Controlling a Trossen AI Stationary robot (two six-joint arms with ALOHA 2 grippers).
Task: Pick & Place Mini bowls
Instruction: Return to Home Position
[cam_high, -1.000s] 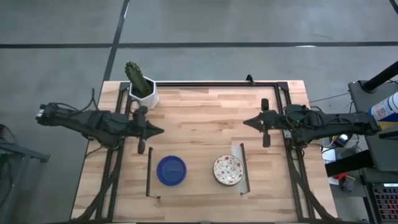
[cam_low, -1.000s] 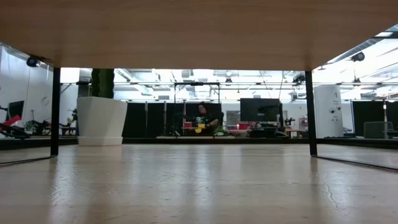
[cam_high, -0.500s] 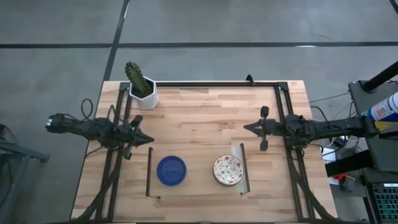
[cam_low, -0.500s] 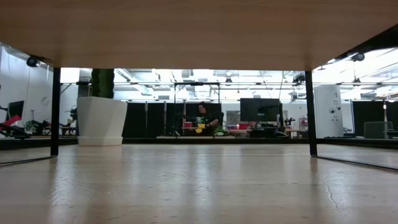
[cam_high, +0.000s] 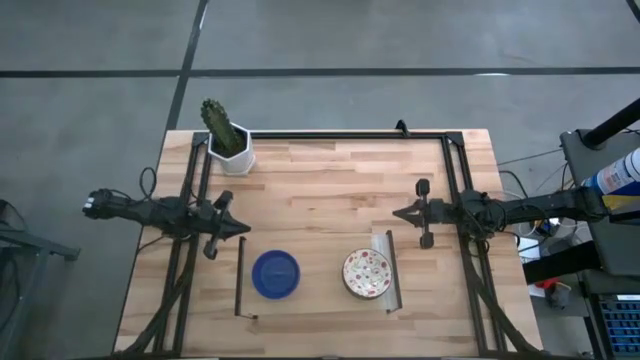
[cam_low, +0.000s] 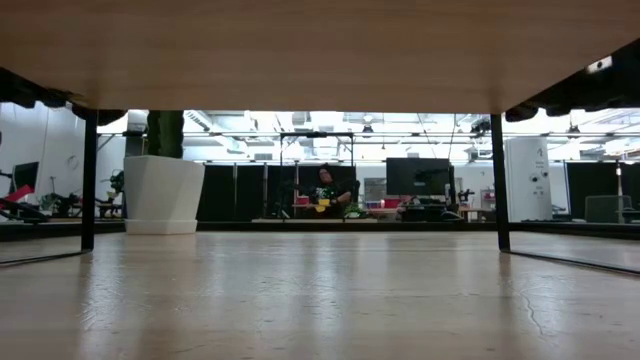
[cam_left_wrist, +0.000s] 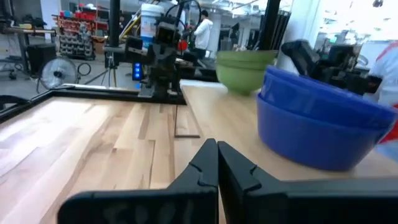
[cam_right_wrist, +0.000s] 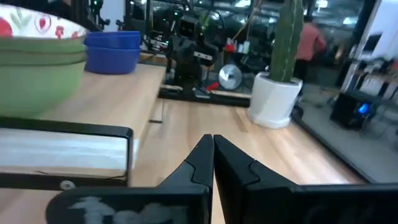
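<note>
A stack of glossy blue mini bowls (cam_high: 275, 273) (cam_left_wrist: 314, 121) stands near the table's front edge. To its right a white floral mini bowl (cam_high: 367, 273) (cam_right_wrist: 34, 26) rests in green bowls (cam_right_wrist: 37, 65) (cam_left_wrist: 244, 70). My left gripper (cam_high: 243, 229) (cam_left_wrist: 217, 158) hovers shut, pointing level, just left of and beyond the blue stack. My right gripper (cam_high: 398, 212) (cam_right_wrist: 213, 152) is shut too, pointing level, beyond and right of the floral bowl. Neither touches anything.
A white pot with a cactus (cam_high: 228, 142) (cam_low: 163, 188) (cam_right_wrist: 275, 93) stands at the far left corner. Two dark bars (cam_high: 240, 277) (cam_high: 391, 270) lie beside the bowls. A black frame (cam_high: 330, 134) runs along the table's edges. Bare wood lies in the middle.
Both arms have sunk and folded back toward their bases, tipping to level. My left gripper has drawn toward the table's left and near edges, my right gripper slightly toward the near edge. Both stay shut. The bowls have kept still.
</note>
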